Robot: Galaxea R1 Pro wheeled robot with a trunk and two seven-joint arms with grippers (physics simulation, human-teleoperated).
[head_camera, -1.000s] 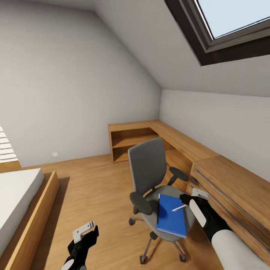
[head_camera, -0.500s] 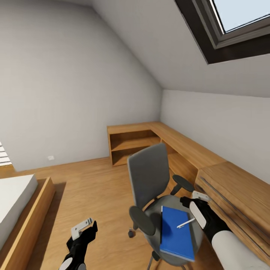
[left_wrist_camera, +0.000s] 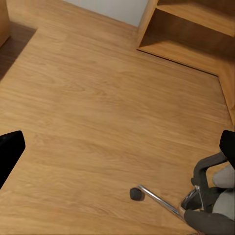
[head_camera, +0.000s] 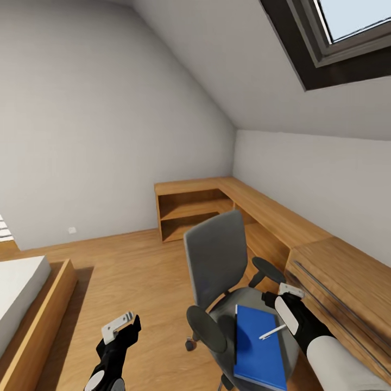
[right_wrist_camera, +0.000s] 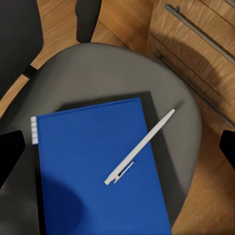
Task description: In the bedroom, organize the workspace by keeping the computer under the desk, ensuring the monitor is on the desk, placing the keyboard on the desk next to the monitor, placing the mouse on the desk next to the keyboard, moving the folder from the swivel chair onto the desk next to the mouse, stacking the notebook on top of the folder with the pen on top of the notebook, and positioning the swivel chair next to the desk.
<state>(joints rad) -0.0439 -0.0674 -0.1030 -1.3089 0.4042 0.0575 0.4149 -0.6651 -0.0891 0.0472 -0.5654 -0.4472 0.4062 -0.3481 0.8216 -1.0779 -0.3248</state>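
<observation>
Floorboards (head_camera: 136, 266) of pale wood stretch wide between the bed (head_camera: 21, 293) at the left and the swivel chair (head_camera: 222, 282), leaving plenty of open room around the left claw (head_camera: 120, 328), which hangs low over bare floor. Its fingers stand wide apart in the left wrist view (dark tips at both edges of that picture, nothing between them). One chair caster (left_wrist_camera: 135, 194) on its metal leg sits near that claw.

The chair stands just beside the wooden worktop (head_camera: 282, 217) that runs along the right wall under the sloped ceiling, with an open shelf unit (head_camera: 190, 212) at its far end and drawers (head_camera: 342, 304) with long metal handles at the near end. A skylight (head_camera: 347, 27) with a dark frame cuts into the slope above.

On the round grey seat lies a blue folder (right_wrist_camera: 98, 166), flat and rectangular, with white binding marks (right_wrist_camera: 34, 129) along one edge. A slim white pen (right_wrist_camera: 141, 147) rests diagonally on its cover, near the edge closest to the drawers. The right claw (head_camera: 282, 296) hovers directly over the seat, between the chair's armrest (head_camera: 269, 266) and the drawers, spread wide and holding nothing. The seat fabric looks matte; the armrests are dark, smooth ovals.
</observation>
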